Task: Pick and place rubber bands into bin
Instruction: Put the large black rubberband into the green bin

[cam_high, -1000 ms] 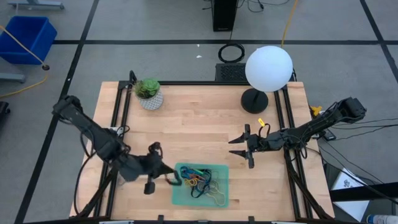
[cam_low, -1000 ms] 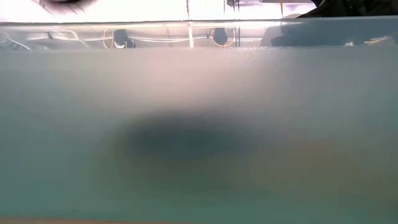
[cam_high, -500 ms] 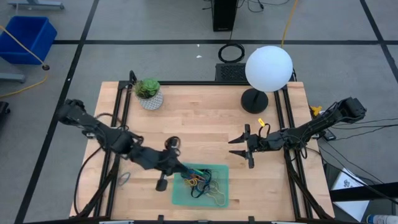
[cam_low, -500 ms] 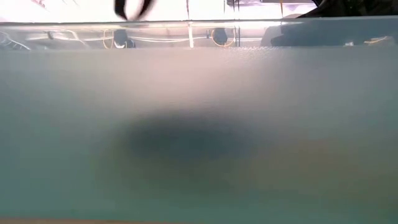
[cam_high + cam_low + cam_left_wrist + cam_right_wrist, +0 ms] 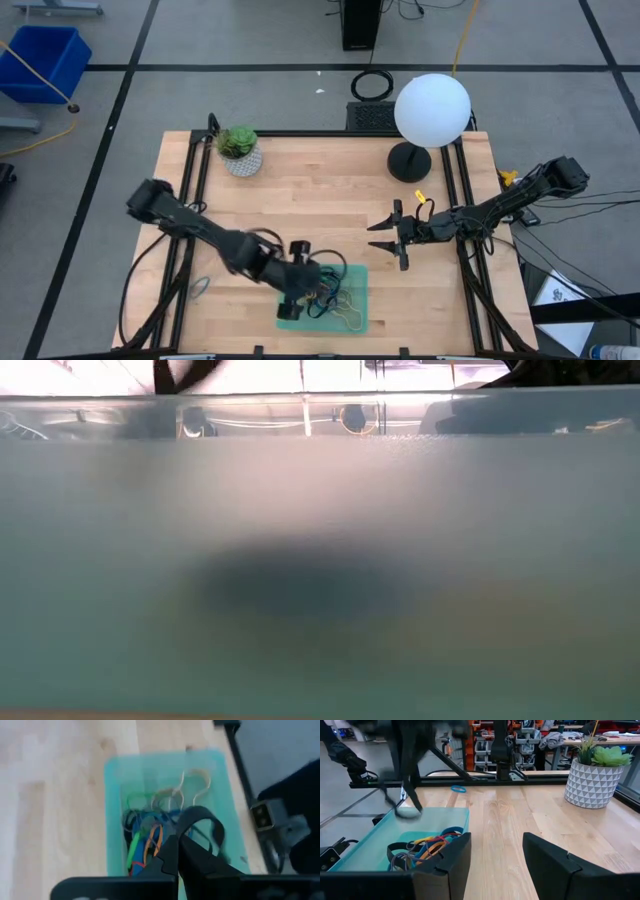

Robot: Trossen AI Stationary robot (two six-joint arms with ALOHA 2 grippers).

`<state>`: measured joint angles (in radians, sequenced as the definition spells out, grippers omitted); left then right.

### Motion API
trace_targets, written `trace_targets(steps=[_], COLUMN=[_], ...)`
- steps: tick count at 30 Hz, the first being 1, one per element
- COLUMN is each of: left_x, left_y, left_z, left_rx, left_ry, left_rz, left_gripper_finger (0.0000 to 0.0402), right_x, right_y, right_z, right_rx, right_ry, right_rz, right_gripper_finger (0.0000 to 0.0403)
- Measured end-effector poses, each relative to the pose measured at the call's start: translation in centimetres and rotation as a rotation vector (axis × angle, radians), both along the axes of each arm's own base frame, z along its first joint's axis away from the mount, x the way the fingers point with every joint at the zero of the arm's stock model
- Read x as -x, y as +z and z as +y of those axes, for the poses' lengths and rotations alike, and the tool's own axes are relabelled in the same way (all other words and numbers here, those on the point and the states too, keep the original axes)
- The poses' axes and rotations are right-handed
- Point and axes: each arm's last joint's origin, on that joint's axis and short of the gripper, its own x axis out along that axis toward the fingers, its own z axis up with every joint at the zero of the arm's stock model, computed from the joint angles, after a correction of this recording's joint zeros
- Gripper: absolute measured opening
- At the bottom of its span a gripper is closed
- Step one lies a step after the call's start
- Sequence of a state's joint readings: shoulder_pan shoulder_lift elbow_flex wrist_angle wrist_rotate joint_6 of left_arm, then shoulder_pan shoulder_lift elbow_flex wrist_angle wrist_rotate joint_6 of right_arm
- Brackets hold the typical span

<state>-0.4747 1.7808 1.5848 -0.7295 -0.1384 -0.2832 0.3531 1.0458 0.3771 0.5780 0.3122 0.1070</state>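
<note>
The shallow green bin [image 5: 357, 272] lies near the table's front edge, with several coloured rubber bands [image 5: 330, 297] piled in it. They also show in the left wrist view [image 5: 147, 837] and the right wrist view [image 5: 427, 845]. My left gripper [image 5: 315, 285] is over the bin, shut on a black rubber band [image 5: 202, 817]. My right gripper [image 5: 374, 237] is open and empty, right of the bin. The bin's wall [image 5: 320, 580] fills the low view. A loose blue band [image 5: 457, 789] lies flat on the table left of the bin. My left gripper pinches the black rubber band between its two shut fingertips at one end of the loop [image 5: 184, 826]. The fingers slant down from the table's left side. The rest of the loop stands out past the fingertips and hangs over the bands in the bin.
A potted plant [image 5: 238, 148] stands at the table's far left and a white globe lamp [image 5: 430, 110] at the far right. Bare wood lies between them and the bin. A deep blue bin [image 5: 40, 60] stands on the floor, off the table.
My left gripper has moved toward the table's right edge, from left of the bin to over it. It has carried the black band along and stayed shut.
</note>
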Motion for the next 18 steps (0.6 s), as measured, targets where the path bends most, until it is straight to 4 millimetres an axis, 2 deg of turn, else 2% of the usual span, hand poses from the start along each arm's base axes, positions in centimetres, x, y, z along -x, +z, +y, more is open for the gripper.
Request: trace_targets(steps=[7, 11, 18], left_x=[-2.7, -3.8, -4.5], left_y=[-5.3, -8.4, -11.1], left_z=[-0.1, 0.0, 0.1], left_rx=[-0.050, -0.055, -0.075], left_ry=[0.026, 0.026, 0.038], left_rz=[0.140, 0.230, 0.292], left_gripper_finger=[0.0014, 0.0006, 0.0018], right_x=[0.0, 0.0, 0.0], right_y=[0.0, 0.0, -0.1], right_z=[0.0, 0.0, 0.0], right_rx=[0.000, 0.001, 0.002], right_ry=[0.000, 0.000, 0.000], right_rz=[0.000, 0.002, 0.005], right_gripper_finger=[0.0177, 0.0177, 0.0174])
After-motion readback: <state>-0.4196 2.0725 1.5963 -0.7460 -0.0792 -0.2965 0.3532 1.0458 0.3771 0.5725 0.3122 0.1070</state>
